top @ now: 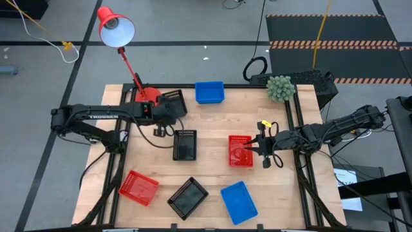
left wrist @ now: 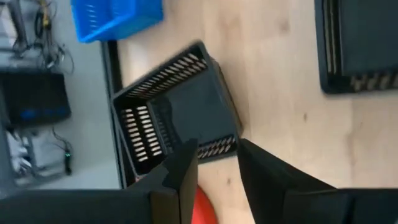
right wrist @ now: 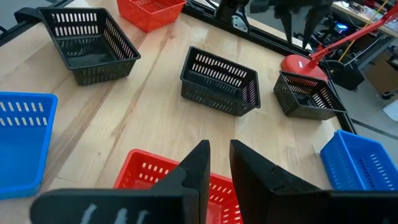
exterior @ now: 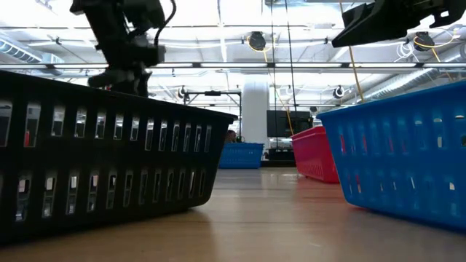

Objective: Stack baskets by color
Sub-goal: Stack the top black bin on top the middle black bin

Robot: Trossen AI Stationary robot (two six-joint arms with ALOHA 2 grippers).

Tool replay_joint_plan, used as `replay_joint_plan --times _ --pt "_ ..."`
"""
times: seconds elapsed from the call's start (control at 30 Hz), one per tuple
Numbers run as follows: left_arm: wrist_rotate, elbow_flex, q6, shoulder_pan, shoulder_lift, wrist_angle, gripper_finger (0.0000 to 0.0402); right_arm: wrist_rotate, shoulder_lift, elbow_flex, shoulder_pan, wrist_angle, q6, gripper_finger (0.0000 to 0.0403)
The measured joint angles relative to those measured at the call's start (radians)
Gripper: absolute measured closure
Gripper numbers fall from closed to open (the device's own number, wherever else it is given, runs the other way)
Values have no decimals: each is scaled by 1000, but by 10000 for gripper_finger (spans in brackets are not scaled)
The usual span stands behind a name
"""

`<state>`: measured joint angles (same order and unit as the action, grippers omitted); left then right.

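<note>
A black basket (left wrist: 174, 115) sits at the far left beside the red lamp base (top: 150, 96). My left gripper (left wrist: 217, 149) hangs just above that basket's near wall (left wrist: 217, 147), open by a narrow gap and holding nothing. A red basket (top: 240, 150) rests on the table right of centre. My right gripper (right wrist: 219, 148) hovers over its right rim, also open by a narrow gap and holding nothing. A second black basket (top: 185, 144) stands mid-table.
A blue basket (top: 209, 91) stands at the far edge. Along the near edge lie a red basket (top: 138, 187), a black basket (top: 188, 197) and a blue basket (top: 239, 202). A green plant (top: 280, 87) is at the far right corner. The lamp (top: 116, 27) leans over the far left.
</note>
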<state>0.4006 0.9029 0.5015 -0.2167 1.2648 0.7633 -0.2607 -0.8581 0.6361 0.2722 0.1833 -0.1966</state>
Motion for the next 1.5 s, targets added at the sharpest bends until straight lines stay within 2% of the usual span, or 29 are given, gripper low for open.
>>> replay_joint_plan --times 0.2,0.47,0.8,1.17,1.5 --pt "-1 -84 243 -28 0 -34 284 0 0 0 0 0 1 346" --pt "-9 -160 452 -69 0 -122 284 0 0 0 0 1 -6 346" --pt "-102 -182 687 -172 -1 -235 284 1 0 0 0 1 -26 346" --pt "-154 -183 814 -264 34 -239 284 1 0 0 0 3 -24 346" --pt "-157 -183 883 -283 120 -268 284 1 0 0 0 4 -33 346"
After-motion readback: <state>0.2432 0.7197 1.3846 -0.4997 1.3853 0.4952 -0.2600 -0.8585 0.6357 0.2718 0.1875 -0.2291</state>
